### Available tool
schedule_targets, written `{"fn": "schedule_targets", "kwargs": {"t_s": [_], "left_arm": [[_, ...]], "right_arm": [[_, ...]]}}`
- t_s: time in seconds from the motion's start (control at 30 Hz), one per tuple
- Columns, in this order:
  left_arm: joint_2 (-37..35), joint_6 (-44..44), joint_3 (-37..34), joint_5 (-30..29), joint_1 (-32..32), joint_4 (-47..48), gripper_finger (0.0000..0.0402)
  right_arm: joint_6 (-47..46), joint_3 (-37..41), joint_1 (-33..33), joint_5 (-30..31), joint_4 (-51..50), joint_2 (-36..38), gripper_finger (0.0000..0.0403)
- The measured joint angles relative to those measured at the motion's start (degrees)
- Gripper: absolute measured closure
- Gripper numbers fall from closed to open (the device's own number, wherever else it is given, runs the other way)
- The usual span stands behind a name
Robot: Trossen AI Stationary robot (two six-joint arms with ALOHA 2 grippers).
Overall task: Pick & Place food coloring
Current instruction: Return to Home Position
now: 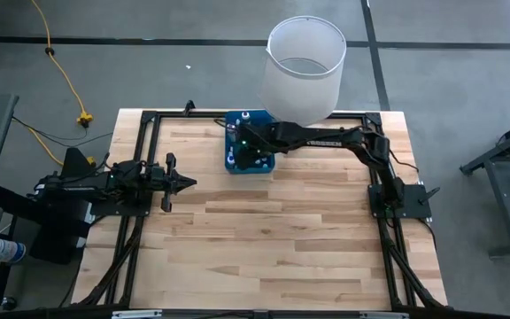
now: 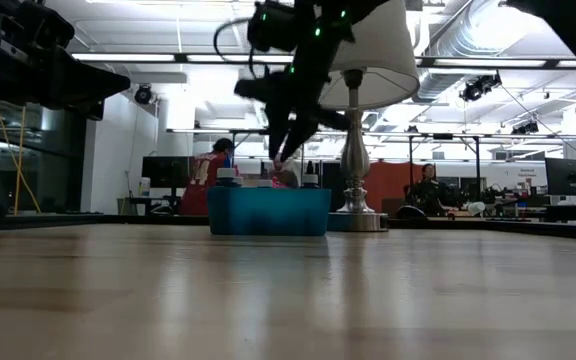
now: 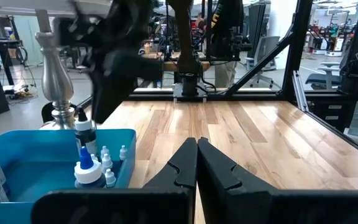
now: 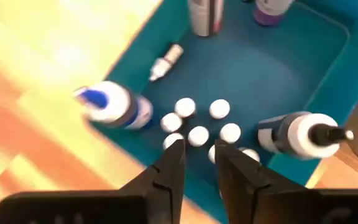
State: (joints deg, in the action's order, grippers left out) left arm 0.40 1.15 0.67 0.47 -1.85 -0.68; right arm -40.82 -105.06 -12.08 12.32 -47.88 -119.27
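right tool (image 4: 199,146) over blue plastic bin (image 4: 272,68), round white-capped bottles (image 4: 219,109); left tool (image 1: 193,183) aside.

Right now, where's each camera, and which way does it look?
High view: above the table, looking straight down; left gripper, right gripper show.
Low view: tabletop height, looking level across; right gripper above blue bin.
Left wrist: on that wrist, facing the bin; shut left gripper shows.
Right wrist: looks down into the bin past right gripper.
All share the bin.

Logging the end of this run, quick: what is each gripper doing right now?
Left gripper: shut, holding nothing.
Right gripper: open, empty, above the food coloring bottles in the blue bin.
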Motion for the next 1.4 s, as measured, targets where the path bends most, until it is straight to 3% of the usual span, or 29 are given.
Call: {"fn": "schedule_targets", "kwargs": {"t_s": [0.37, 0.63, 0.73, 1.0, 1.4], "left_arm": [[0.0, 0.0, 0.0, 0.0, 0.0, 0.0, 0.0401], [0.0, 0.0, 0.0, 0.0, 0.0, 0.0, 0.0401], [0.0, 0.0, 0.0, 0.0, 0.0, 0.0, 0.0401], [0.0, 0.0, 0.0, 0.0, 0.0, 0.0, 0.0401], [0.0, 0.0, 0.0, 0.0, 0.0, 0.0, 0.0401]], "right_arm": [[6.0, 0.0, 10.5, -0.9, -1.2, 6.0, 0.0394], [8.1, 1.5, 17.6, -0.8, -0.8, 9.1, 0.0402], [8.6, 8.6, 19.0, -0.7, 7.6, 12.7, 0.0402], [9.2, 36.3, 22.3, 0.6, 36.7, 25.7, 0.0402], [11.4, 68.4, 22.5, 7.2, 54.0, 50.3, 0.0403]]}}
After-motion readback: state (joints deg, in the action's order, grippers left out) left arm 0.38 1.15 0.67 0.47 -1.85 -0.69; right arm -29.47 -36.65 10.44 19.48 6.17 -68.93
